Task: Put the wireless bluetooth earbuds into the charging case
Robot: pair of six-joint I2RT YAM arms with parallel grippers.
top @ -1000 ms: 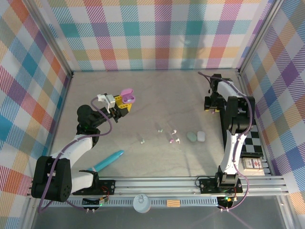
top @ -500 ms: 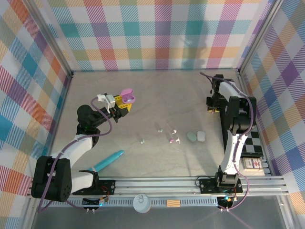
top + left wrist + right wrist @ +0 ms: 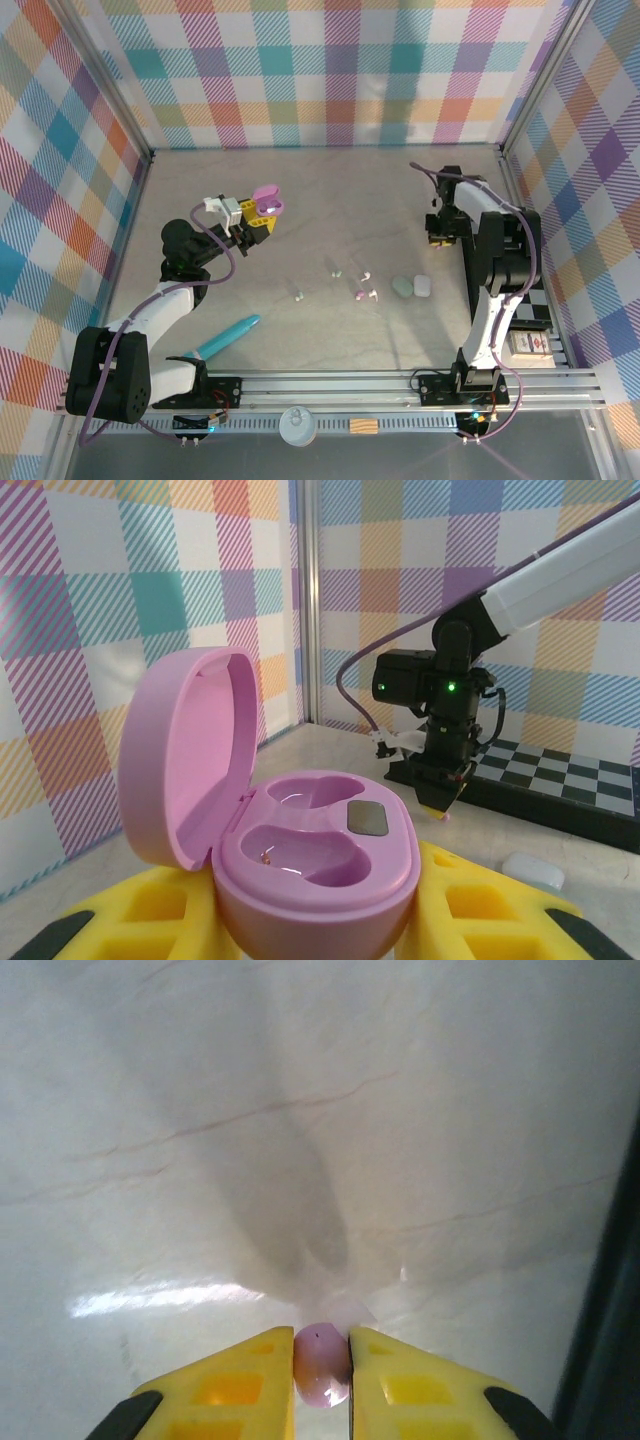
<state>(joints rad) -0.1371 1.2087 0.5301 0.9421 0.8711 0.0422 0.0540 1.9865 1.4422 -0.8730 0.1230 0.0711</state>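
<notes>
My left gripper (image 3: 258, 222) is shut on an open pastel purple charging case (image 3: 268, 203), held above the table's left half. In the left wrist view the case (image 3: 320, 850) sits between my yellow fingers (image 3: 490, 910), lid (image 3: 190, 750) swung up to the left and both wells bare. At the far right my right gripper (image 3: 437, 238) points down at the table. Its yellow jaws (image 3: 321, 1360) are shut on a small purple earbud (image 3: 321, 1368) just over the pale surface. Several tiny earbuds (image 3: 360, 295) lie loose mid-table.
A mint case (image 3: 402, 287) and a white case (image 3: 422, 286) lie side by side right of the loose earbuds. A long turquoise stick (image 3: 228, 336) lies near the front left. A black-and-white checkered board (image 3: 530, 300) runs along the right wall.
My right gripper has closed on the purple earbud and its wrist has shifted slightly toward the front. The left arm and the open case have stayed still.
</notes>
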